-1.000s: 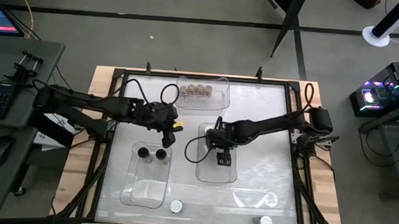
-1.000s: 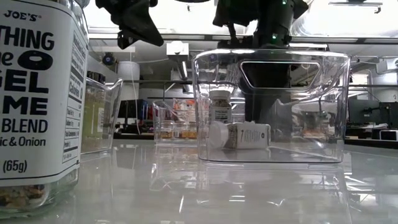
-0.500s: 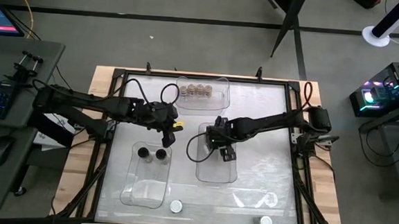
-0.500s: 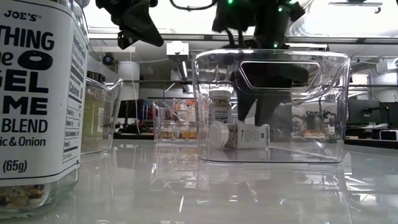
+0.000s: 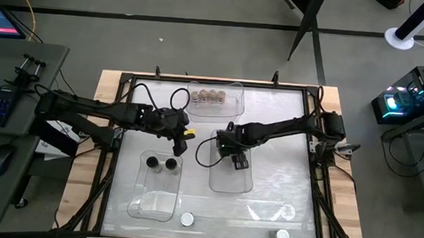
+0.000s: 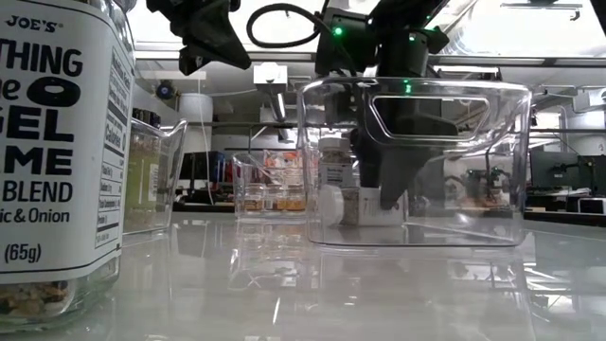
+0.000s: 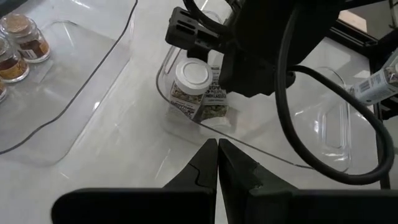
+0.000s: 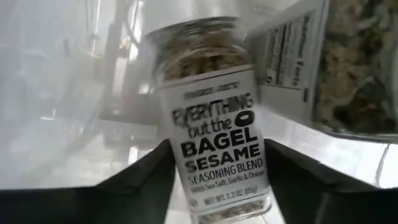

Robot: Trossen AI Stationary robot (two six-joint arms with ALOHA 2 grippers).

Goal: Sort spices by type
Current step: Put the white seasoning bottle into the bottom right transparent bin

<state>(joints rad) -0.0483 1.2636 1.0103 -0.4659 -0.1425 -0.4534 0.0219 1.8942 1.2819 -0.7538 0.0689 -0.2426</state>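
Observation:
My right gripper (image 5: pixel 236 159) is down inside the middle clear bin (image 5: pixel 230 183), closing on a white-lidded spice jar (image 8: pixel 214 130) that lies on the bin floor; its lid shows in the low view (image 6: pixel 330 205). A second white-lidded jar (image 7: pixel 191 78) stands upright beside it. My left gripper (image 5: pixel 182 137) hangs shut and empty above the table, left of that bin. Several tan-lidded jars (image 5: pixel 206 96) stand in the far bin. Two black-lidded jars (image 5: pixel 161 162) stand in the near left bin. My right gripper has the lying jar's labelled body (image 8: pixel 186 155) between its two fingers, one on each side. The fingers (image 6: pixel 386 180) come from above, pointing down, and lie across the jar. The jar rests on the bin floor.
Two white-lidded jars (image 5: pixel 187 219) (image 5: pixel 282 236) stand on the table near its front edge; one looms at the left of the low view (image 6: pixel 57 152). Another clear bin (image 5: pixel 269 209) lies at the near left. The middle bin's walls (image 6: pixel 511 161) stand close around my right gripper.
My right gripper has gone down into the middle bin and a little toward the far edge, onto the lying jar. The jar has stayed where it was on the bin floor.

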